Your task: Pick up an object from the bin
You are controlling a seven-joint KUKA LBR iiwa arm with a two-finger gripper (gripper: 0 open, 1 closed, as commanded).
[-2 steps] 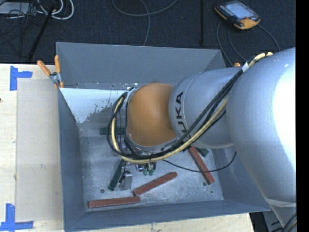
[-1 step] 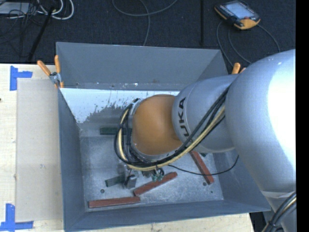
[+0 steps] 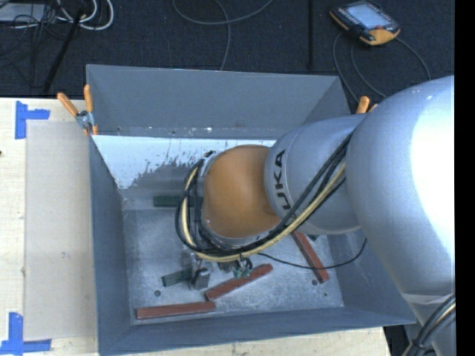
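Note:
My gripper (image 3: 197, 268) pokes out beneath the arm's orange cover, low over the bin floor left of centre. A small dark green flat piece (image 3: 177, 278) lies right at its tip, touching or nearly so; I cannot tell which. A short reddish-brown stick (image 3: 239, 282) lies slanted just to its right. A small green bit (image 3: 241, 271) sits beside that stick, partly hidden by the cables.
A longer reddish-brown stick (image 3: 174, 311) lies flat along the front wall. Another brown stick (image 3: 310, 256) slants at the right, partly under the arm. A dark green block (image 3: 166, 199) rests by the back slope. The arm and its cover hide the bin's middle.

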